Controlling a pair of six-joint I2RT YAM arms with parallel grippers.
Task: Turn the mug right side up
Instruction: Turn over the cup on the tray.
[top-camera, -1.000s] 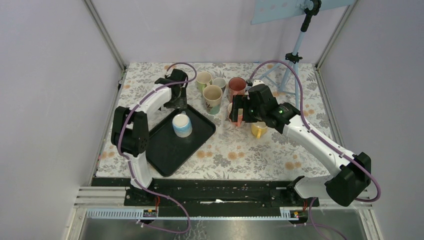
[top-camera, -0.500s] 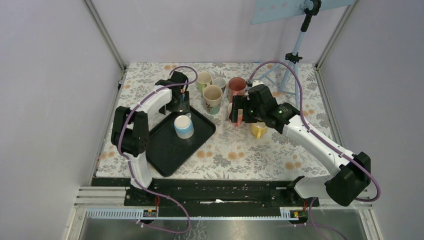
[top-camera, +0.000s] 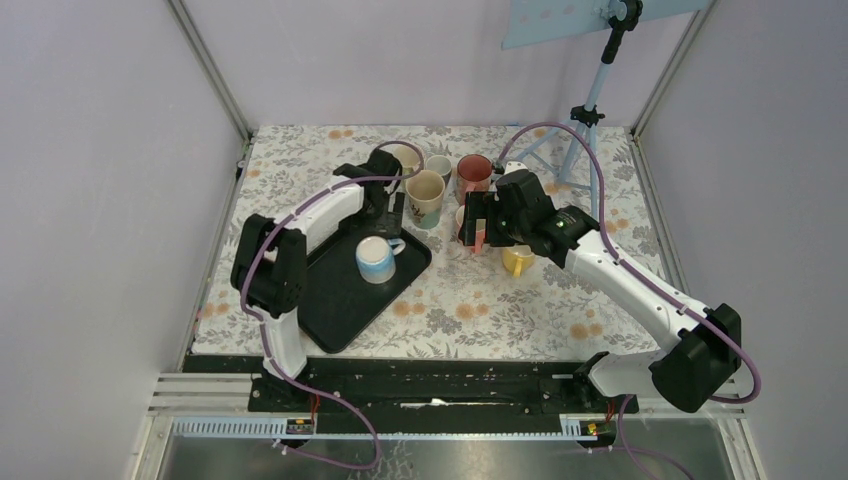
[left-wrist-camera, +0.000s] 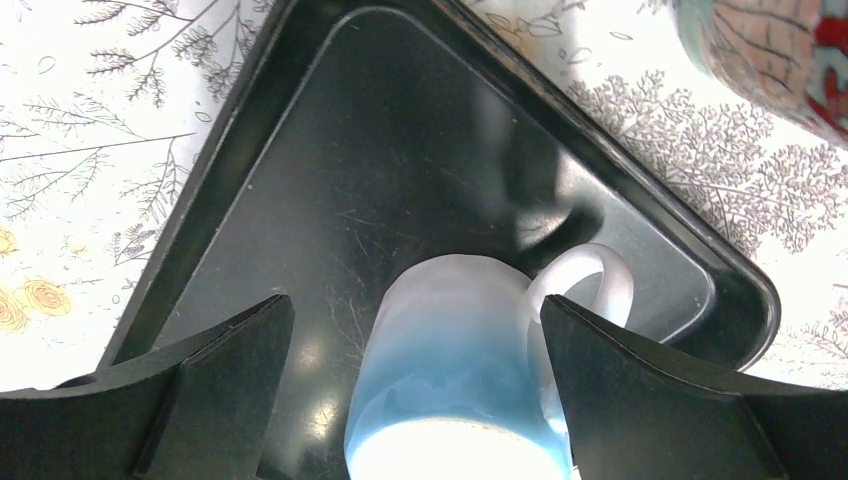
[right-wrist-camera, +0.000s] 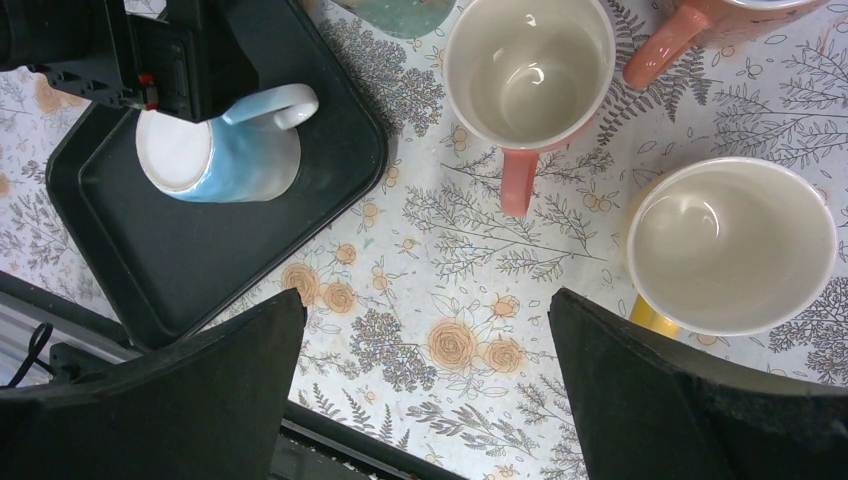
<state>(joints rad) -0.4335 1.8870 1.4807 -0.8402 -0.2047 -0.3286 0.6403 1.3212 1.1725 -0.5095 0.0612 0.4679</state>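
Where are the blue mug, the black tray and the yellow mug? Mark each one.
blue mug (right-wrist-camera: 245, 155), right wrist view, on its side wall.
black tray (right-wrist-camera: 200, 265), right wrist view, on its bare floor.
yellow mug (right-wrist-camera: 705, 225), right wrist view, on its pale inside.

You are looking into a booth closed in by plain pale lilac walls (top-camera: 90, 200), with slanting aluminium posts (top-camera: 208, 68) at its back corners and soft, even light throughout. Your table (top-camera: 480, 300) is covered with a white cloth printed with grey sprigs and orange flowers, and a black base rail (top-camera: 440, 380) runs along its near edge, with a grey metal sheet (top-camera: 450, 455) below it. At the back right you have a light blue tripod stand (top-camera: 600, 75) on the cloth, carrying a pale blue spotted panel (top-camera: 560, 20) at the top edge of the overhead view.
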